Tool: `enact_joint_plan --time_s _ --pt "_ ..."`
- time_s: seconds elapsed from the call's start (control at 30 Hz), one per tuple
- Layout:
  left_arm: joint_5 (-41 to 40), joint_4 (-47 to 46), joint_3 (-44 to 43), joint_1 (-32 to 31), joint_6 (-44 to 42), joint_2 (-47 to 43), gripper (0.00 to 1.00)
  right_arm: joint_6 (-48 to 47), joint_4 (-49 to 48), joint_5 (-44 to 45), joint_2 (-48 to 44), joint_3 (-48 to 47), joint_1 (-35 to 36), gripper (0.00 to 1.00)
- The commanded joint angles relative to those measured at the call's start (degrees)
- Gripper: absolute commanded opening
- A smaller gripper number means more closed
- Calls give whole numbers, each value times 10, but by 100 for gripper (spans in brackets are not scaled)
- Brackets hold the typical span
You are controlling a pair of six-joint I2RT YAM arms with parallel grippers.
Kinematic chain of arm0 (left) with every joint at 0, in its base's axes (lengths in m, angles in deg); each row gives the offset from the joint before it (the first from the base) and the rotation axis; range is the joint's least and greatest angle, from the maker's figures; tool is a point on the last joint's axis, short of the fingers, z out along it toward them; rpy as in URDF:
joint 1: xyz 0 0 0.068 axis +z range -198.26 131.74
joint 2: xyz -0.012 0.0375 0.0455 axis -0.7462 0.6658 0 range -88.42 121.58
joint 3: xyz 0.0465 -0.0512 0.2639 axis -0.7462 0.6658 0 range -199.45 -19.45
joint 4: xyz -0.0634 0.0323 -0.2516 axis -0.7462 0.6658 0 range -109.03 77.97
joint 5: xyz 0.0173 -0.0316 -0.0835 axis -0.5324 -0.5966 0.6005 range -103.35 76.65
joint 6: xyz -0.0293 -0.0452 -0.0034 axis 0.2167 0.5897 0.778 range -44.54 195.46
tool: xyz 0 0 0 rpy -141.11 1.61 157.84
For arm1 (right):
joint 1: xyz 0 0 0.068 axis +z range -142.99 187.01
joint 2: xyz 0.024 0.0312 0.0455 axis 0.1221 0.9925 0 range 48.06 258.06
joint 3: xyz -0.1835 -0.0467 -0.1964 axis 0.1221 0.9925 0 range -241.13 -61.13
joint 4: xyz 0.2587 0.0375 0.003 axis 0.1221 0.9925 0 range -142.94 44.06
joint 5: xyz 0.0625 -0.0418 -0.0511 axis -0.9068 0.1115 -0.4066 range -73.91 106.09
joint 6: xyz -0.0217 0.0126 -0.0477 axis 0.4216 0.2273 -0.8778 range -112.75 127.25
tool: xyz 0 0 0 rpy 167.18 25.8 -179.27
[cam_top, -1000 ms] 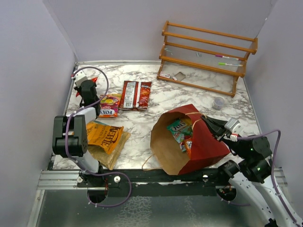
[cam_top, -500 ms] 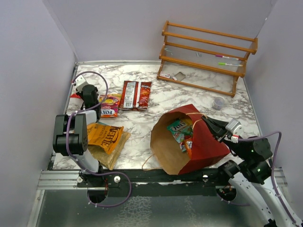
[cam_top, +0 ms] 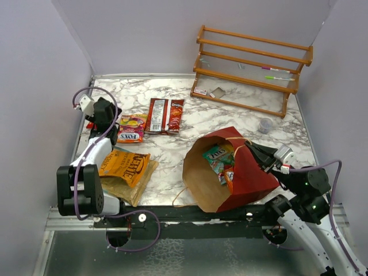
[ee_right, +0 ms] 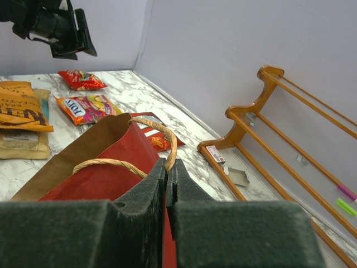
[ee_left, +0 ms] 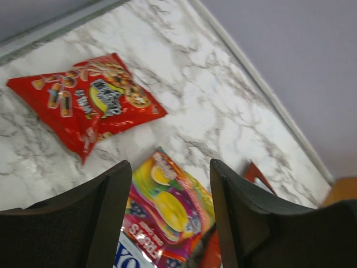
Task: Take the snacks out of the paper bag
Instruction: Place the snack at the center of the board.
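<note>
The red paper bag [cam_top: 247, 175] lies on its side at the right, brown mouth facing left. A teal packet [cam_top: 217, 155] and a red one [cam_top: 229, 174] show inside it. My right gripper [cam_top: 253, 148] is shut on the bag's twisted handle [ee_right: 167, 134] at the rim. Out on the marble lie the orange chip bag [cam_top: 127, 165], a large red packet [cam_top: 165, 115], a pink-yellow packet [cam_top: 132, 127] and a small red packet [ee_left: 83, 106]. My left gripper [ee_left: 170, 164] hovers open above the small red packet, holding nothing.
An orange wooden rack [cam_top: 253, 69] stands at the back right with small white cards under it. A little clear cup [cam_top: 265, 125] sits right of the bag. Grey walls close in the left, back and right sides.
My left gripper has opened, let go of the small red packet and moved a little sideways. The right gripper and the bag have held still.
</note>
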Motion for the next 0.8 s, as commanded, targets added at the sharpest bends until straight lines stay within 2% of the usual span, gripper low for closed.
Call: enact_joint_plan --time_s 0.0,0.17,0.3,0.4,0.5,0.6,0.77 --pt "176 6 12 -3 30 -53 67 6 -16 9 4 3 1 2" --pt "298 15 15 -55 -34 -87 70 4 -23 17 10 8 1 2" --pt "399 41 -26 -109 -110 -82 70 -2 -7 16 11 -1 1 2" --pt "461 66 -65 -117 -128 -74 71 0 -17 26 -3 6 1 2" --pt "496 60 -85 -118 -116 -77 71 4 -19 28 -13 10 1 2" --pt "517 29 -87 -123 -88 -96 76 5 -21 17 -7 10 1 2" --pt "498 38 -74 -162 -99 -155 79 6 -23 3 3 10 1 2"
